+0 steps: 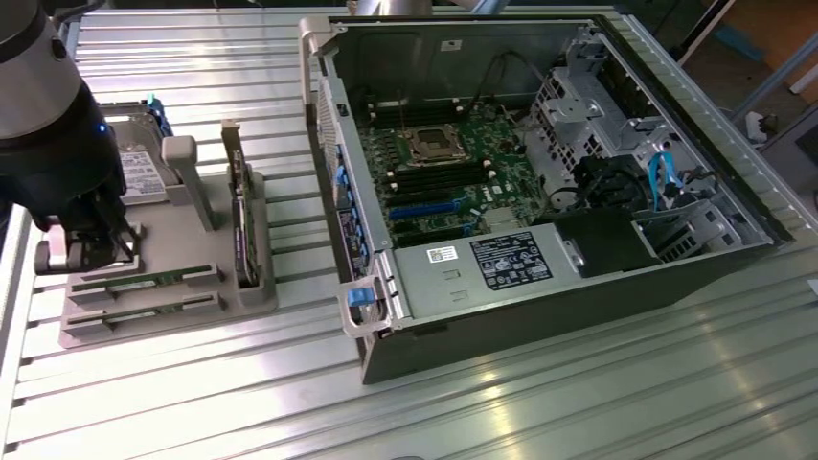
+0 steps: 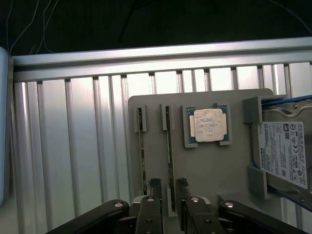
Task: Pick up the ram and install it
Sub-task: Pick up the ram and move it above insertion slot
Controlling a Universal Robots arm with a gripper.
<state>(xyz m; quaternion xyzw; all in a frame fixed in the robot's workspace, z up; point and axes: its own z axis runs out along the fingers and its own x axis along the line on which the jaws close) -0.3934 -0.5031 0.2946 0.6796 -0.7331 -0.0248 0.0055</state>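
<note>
Arm (image 1: 52, 125) is hanging over the grey holder (image 1: 167, 321) at the exterior view's left end of the bench (image 1: 576, 402). Jaws are standing apart, straddling one ram (image 2: 168, 146) sitting edge-up in its slot, not clamping it. Second stick (image 2: 141, 146) is lying in the neighbouring slot, with processor chip (image 2: 209, 126) and hard drive (image 2: 285, 153) sitting beyond. Opened computer case (image 1: 537, 172) is lying further right.

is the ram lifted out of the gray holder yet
No, both ram sticks sit in their slots in the gray holder, fingers flanking one.
</note>
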